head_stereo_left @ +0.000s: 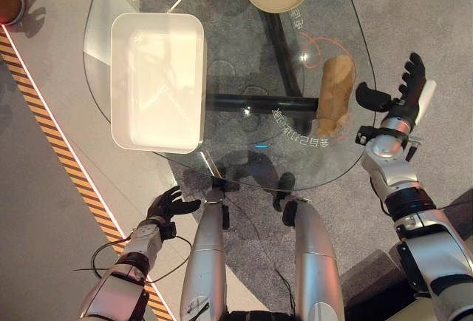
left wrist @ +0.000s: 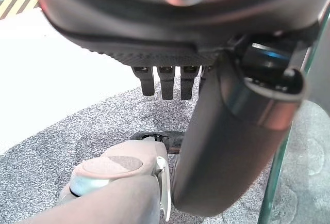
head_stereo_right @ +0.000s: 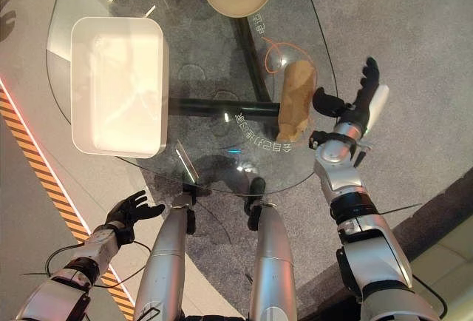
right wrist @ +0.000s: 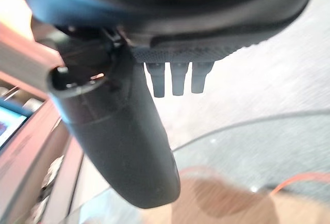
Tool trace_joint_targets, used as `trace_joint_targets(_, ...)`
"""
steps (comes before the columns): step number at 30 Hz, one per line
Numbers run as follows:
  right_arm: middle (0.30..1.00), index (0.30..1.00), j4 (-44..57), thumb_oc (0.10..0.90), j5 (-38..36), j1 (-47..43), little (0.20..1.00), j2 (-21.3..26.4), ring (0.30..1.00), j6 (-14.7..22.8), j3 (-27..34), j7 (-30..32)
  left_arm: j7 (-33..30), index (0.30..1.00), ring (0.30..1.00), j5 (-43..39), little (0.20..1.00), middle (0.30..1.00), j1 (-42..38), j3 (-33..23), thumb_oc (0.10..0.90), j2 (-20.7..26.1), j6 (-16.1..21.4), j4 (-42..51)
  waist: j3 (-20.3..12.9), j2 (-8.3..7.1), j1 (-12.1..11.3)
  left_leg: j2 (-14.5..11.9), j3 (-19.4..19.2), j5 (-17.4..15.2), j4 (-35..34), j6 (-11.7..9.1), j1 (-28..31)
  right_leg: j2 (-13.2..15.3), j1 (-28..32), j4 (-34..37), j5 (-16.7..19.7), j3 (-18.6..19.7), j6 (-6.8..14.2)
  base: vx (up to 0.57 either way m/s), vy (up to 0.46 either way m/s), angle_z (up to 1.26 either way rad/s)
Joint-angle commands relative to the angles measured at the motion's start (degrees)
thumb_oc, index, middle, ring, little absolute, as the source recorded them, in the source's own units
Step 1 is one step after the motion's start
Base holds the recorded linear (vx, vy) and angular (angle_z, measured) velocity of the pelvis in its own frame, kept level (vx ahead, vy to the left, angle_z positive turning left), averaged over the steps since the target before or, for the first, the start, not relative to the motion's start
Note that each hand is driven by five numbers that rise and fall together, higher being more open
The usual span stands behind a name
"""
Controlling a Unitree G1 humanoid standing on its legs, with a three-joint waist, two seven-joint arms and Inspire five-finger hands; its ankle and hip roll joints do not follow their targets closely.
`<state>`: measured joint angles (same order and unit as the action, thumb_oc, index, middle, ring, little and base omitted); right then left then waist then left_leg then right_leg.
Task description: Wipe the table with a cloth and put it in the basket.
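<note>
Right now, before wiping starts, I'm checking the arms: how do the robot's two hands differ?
The right hand is raised at the glass table's right edge, beside the tan cloth; the left hand hangs low, off the table's near edge. The right hand's fingers are straight and spread; the left hand's are spread just as much. Both are open and hold nothing.

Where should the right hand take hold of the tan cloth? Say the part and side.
Take the cloth at its near end by the table's rim, coming from the robot's right. It lies bunched lengthwise, and the open right hand hovers just beside it.
</note>
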<state>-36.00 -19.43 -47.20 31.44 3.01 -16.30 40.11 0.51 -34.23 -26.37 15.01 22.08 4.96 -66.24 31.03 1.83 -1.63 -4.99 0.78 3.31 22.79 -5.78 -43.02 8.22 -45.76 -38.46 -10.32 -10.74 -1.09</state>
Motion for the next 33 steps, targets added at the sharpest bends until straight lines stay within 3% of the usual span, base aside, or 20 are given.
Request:
trace_joint_targets(1, 0.9, 0.9, 5.67, 0.8, 4.05, -2.27, 0.9, 3.05, 0.9, 0.0, 0.33, 2.57, -1.35, 0.9, 0.9, -0.98, 0.9, 0.9, 4.15, -0.37, 0.8, -1.21, 1.55, 0.05, -1.24, 1.1, 0.59, 1.89, -2.19, -4.76, 5.11, 2.69, 0.3, -1.59, 2.73, 8.37, 5.56, 3.83, 2.4, 0.0, 0.0, 0.0)
trace_joint_targets(13, 0.9, 0.9, 4.45, 0.8, 2.43, -2.94, 0.9, -0.03, 0.9, -5.71, -2.69, 2.16, -1.77, 0.9, 0.9, -0.83, 0.9, 0.9, 4.48, 0.28, 0.8, -3.17, 2.17, 0.28, -1.24, 2.2, 0.45, 2.33, -3.19, -4.26, 3.78, 2.59, 1.8, -1.28, 3.55, 8.8, 5.27, 3.71, 1.91, 0.0, 0.024, 0.02)
trace_joint_targets(21, 0.9, 0.9, 0.84, 0.8, 1.03, -2.62, 0.9, -2.12, 0.9, -9.39, -4.03, 6.8, -1.86, 0.9, 0.9, -1.27, 0.9, 0.9, 4.43, 0.93, 0.8, -4.14, 2.57, 0.01, -1.24, 2.71, 0.47, 2.37, -3.88, -4.15, 3.24, 2.61, 2.5, -1.16, 3.81, 8.86, 5.32, 3.73, 1.78, 0.0, 0.008, 0.0)
trace_joint_targets(33, 0.9, 0.9, -6.59, 0.8, 1.05, -2.47, 0.9, -3.95, 0.9, -10.01, -4.72, 10.23, -2.22, 0.9, 0.9, -2.28, 0.9, 0.9, 3.35, 2.14, 0.8, -4.86, 2.73, -0.69, -1.24, 3.22, 0.34, 2.7, -3.96, -3.9, 2.42, 2.92, 2.46, -1.34, 3.33, 9.16, 5.71, 3.66, 1.82, 0.0, 0.0, 0.0)
